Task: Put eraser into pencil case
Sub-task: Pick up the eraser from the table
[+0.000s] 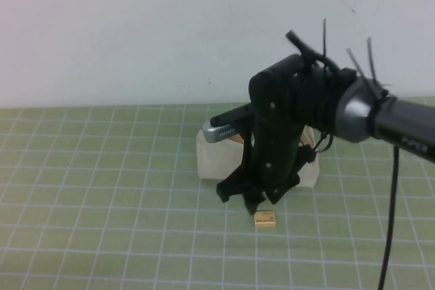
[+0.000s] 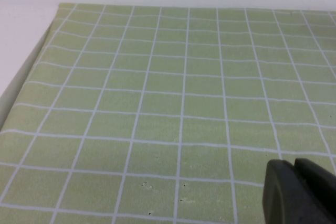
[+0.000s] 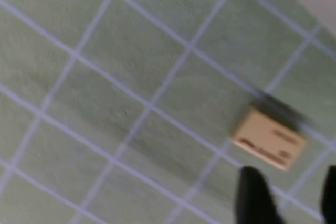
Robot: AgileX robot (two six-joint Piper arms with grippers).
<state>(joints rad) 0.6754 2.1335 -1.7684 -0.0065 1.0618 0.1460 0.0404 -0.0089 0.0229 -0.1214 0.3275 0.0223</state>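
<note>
High view. The right arm reaches in from the right edge and hangs its right pincer [image 1: 250, 203] over the green gridded table [image 1: 102, 188], fingers spread apart, tips just above the surface. The eraser [image 1: 265, 219] lies flat on the table just near-right of those tips, not touching them; its long axis runs left to right, and a line of dark print shows on its top face. Behind the arm, on the far side, the cream pencil case [image 1: 216, 161] lies with its long axis left to right, its middle hidden by the arm and peach lining showing at its top. This view shows the case, and it shows nothing of the left arm.

Left wrist view. Only bare table [image 2: 157, 103] with white grid lines, its edge meeting the white wall. The dark tip of the left pincer [image 2: 296, 192] enters at one corner, its two fingers pressed together; neither eraser nor case appears.

Right wrist view. The eraser [image 3: 269, 138] appears close up, lying diagonal to the grid lines, its printed face visible. Two dark fingers [image 3: 254, 195] of the right pincer stand apart, just beside it and clear of it.
</note>
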